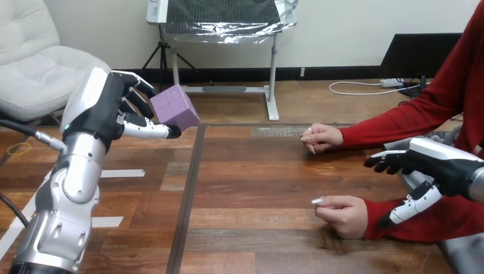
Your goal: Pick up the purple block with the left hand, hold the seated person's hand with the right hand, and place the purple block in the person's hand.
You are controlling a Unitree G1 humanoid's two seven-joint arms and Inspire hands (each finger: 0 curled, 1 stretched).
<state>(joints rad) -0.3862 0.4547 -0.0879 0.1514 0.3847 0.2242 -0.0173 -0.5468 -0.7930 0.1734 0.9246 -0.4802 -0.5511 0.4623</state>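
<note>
My left hand point(117, 108) is raised at the upper left, its fingers and thumb curled round the purple block point(176, 107), which hangs above the table's far edge. Two hands of the person rest on the table point(251, 182) at the right: the far hand point(321, 137) lies loosely closed, the near hand point(341, 213) rests curled with one finger pointing left. My right hand point(425, 168) hovers at the right edge over the person's red sleeve, behind the near hand's wrist. Its fingers are relaxed and spread, thumb below, curled round nothing.
A dark seam point(191, 188) runs down the table left of the middle. White tape strips point(122, 173) lie on the table at the left. Bare wood stretches between my left arm and the person's hands.
</note>
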